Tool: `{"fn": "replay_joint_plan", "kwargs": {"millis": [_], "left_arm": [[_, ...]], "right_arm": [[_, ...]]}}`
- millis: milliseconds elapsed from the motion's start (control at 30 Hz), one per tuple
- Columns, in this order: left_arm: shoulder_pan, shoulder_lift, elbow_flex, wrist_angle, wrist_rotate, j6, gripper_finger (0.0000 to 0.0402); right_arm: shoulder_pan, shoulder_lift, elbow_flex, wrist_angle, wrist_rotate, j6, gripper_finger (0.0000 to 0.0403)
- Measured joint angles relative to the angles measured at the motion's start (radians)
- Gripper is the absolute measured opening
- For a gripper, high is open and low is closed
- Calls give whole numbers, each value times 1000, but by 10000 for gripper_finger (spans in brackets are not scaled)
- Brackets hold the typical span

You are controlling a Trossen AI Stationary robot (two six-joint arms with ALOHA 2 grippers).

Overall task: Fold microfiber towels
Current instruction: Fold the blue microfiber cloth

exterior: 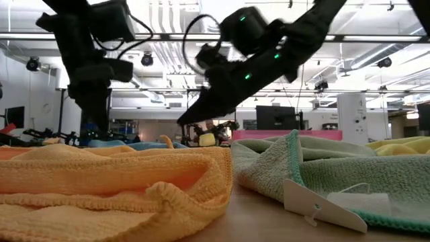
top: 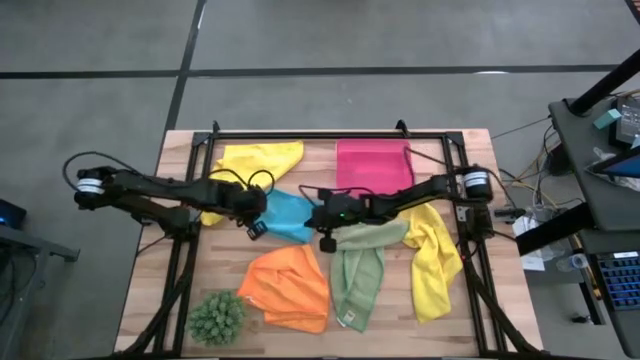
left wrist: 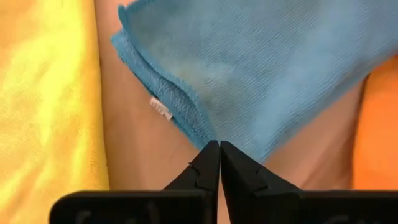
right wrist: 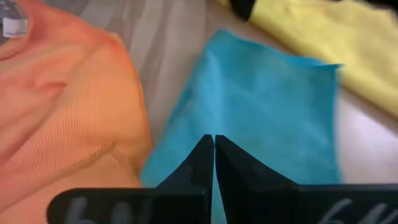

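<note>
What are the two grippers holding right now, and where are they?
Neither holds anything; both are shut above the turquoise towel: left gripper over one corner, right gripper over the opposite side.

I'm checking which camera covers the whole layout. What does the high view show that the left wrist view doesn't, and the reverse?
Only the high view: the green towel, the pink tray, the plant ball, a second yellow towel on the right side, and the right tool at the blue towel's right edge.

Only the left wrist view: the left tool shut and empty above a corner of the blue towel, and a small white tag on its hem.

Both: the blue towel, a yellow towel and the orange towel flanking it.
</note>
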State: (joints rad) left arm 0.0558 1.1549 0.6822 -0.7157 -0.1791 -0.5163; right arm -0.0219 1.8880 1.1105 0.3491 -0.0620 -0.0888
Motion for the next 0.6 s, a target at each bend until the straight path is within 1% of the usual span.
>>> {"fn": "replay_joint_plan", "kwargs": {"millis": [100,267,467,600], "left_arm": [[-8,-30,-5,18,0,0,0],[-28,-36,-56,124,5,0,0],[-31,19,-110,215,6,-1,0],[-31,85,-129,224,6,-24,0]], "right_arm": [[0,60,56,-3,-28,2,9],[0,119,104,-10,-93,4,9],[4,126,107,-7,-117,13,9],[5,125,99,-11,-123,13,9]]}}
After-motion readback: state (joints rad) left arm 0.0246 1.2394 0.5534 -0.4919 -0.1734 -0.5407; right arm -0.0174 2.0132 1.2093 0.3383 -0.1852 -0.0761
